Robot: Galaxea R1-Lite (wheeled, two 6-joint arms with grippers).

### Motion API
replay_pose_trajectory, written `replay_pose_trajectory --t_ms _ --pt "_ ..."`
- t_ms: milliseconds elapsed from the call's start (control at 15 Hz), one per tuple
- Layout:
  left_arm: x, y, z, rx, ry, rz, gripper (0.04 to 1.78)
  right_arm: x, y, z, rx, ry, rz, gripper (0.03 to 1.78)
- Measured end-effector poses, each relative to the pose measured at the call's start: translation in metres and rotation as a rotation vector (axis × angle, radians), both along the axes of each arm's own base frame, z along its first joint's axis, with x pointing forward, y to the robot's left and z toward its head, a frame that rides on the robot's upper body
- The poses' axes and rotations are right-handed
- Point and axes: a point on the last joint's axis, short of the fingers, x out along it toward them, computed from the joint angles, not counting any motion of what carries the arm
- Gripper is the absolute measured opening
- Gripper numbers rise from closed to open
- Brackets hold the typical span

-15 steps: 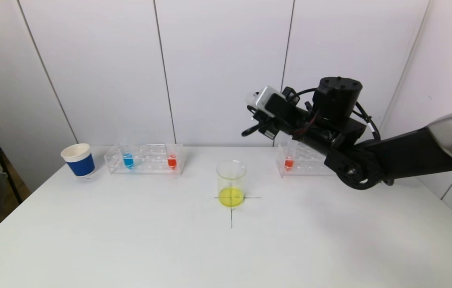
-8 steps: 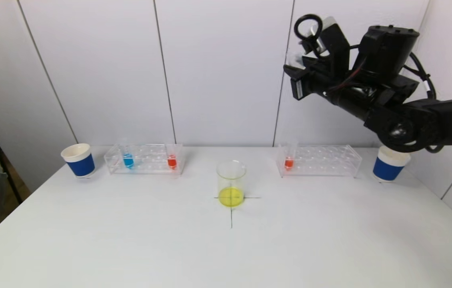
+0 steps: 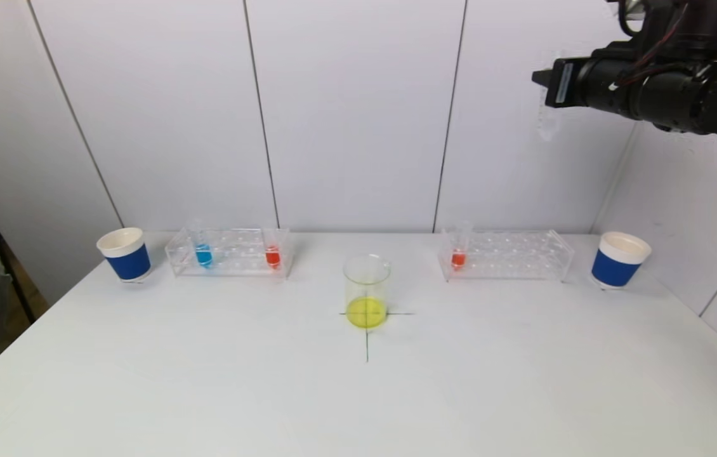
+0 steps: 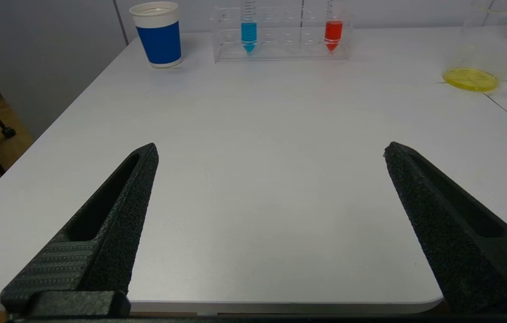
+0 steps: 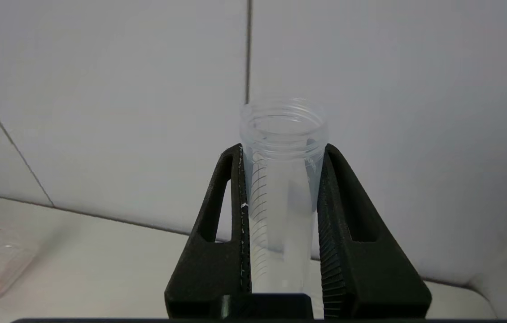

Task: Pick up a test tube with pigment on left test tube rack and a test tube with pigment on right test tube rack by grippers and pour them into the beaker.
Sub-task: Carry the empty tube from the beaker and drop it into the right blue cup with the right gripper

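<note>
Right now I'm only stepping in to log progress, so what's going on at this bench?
The right gripper is shut on an empty test tube, held high above the right rack near the wall. The beaker on the table's cross mark holds yellow liquid. The right rack has one red tube; the left rack has a blue tube and a red one. The left gripper is open, well above the table's near edge, holding nothing.
</note>
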Motion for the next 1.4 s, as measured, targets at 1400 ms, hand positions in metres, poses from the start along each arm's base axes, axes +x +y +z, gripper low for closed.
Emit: replay_pose_trajectory --t_ms 1400 --pt "0.0 0.0 0.0 0.0 0.0 0.0 1.76 0.027 -0.215 -0.065 0.054 0.102 -0.374 0.48"
